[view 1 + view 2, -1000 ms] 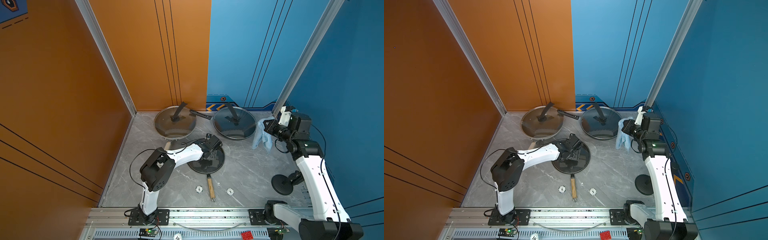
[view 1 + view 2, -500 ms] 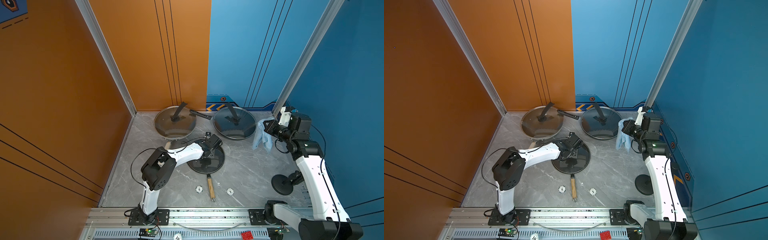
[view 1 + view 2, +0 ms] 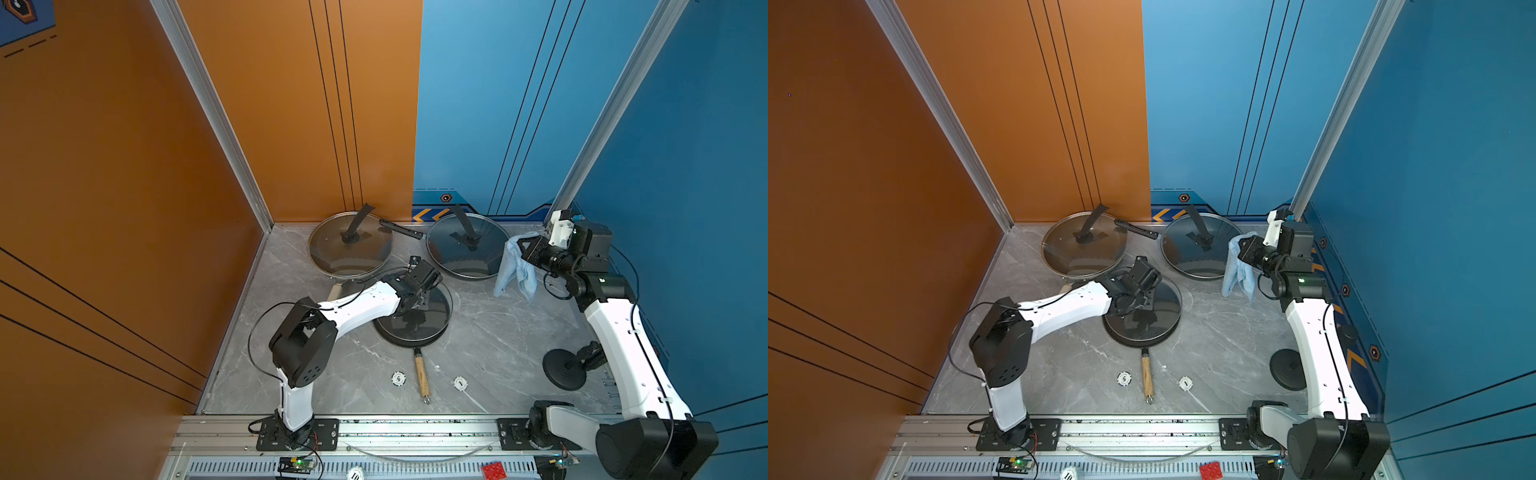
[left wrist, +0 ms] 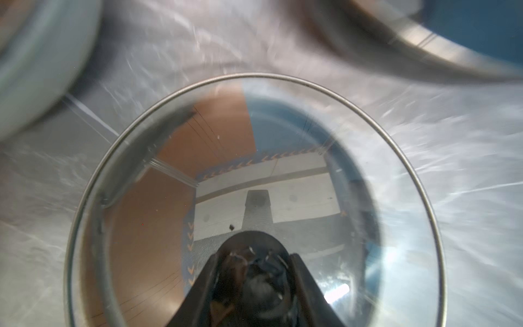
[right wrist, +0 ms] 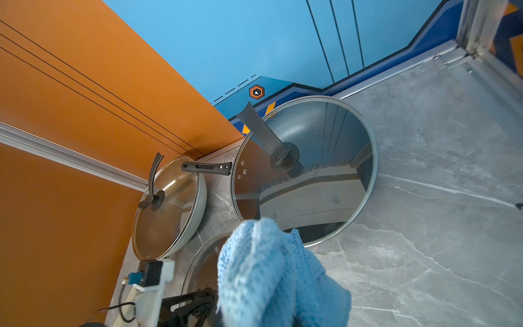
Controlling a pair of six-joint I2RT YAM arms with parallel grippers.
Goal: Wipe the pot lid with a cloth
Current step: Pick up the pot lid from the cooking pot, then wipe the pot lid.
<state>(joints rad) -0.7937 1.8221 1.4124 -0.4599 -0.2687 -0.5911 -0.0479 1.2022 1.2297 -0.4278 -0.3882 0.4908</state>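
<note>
The pot lid point(image 3: 430, 322) hangs just above the front pan point(image 3: 409, 341), mid counter point(image 3: 498, 345). The left gripper point(image 4: 253, 264) seems to have its jaws pinching the lid's black knob point(image 4: 252, 246). The right gripper point(image 3: 524, 254) has its jaws pressed on the cloth point(image 3: 513, 272), which hangs down long and floppy. From the cloth, the lid lies at about 8 o'clock, well apart. I think the right arm must carry the cloth that way.

Two white numbered discs point(image 3: 398, 378) lie either side of the wooden pan handle point(image 3: 422, 376).
</note>
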